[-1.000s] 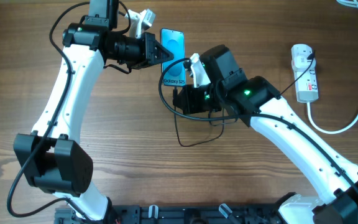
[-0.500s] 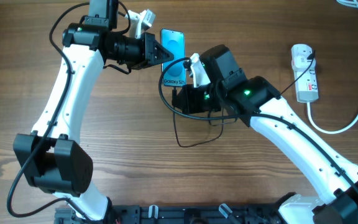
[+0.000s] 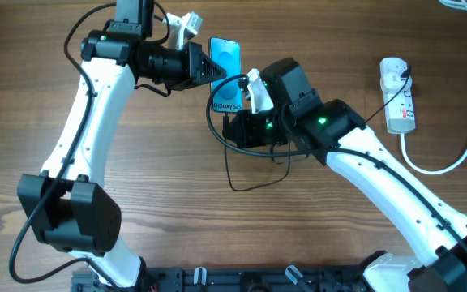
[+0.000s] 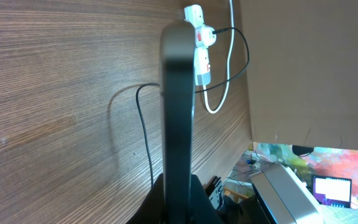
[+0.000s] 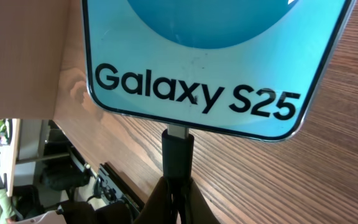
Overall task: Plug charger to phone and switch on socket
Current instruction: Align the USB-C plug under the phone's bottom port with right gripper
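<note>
The phone (image 3: 226, 75), teal screen with dark "Galaxy S25" lettering, is held off the table, with my left gripper (image 3: 215, 69) shut on its left side. In the left wrist view the phone (image 4: 178, 106) stands edge-on between that gripper's fingers (image 4: 166, 202). My right gripper (image 3: 235, 123) is shut on the charger's connector (image 5: 178, 149), whose tip meets the port on the phone's bottom edge (image 5: 191, 124). The thin black charger cable (image 3: 233, 174) hangs in a loop above the table. The white socket (image 3: 399, 96) lies far right with a black plug in it.
The socket's thick white cord (image 3: 448, 162) curves along the right edge of the wooden table (image 3: 169, 211). From the left wrist, the socket (image 4: 201, 46) shows beyond the phone, with the table's far edge and room clutter behind.
Almost nothing differs; the cable loop and right gripper have shifted a touch to the left. Both grips are unchanged.
</note>
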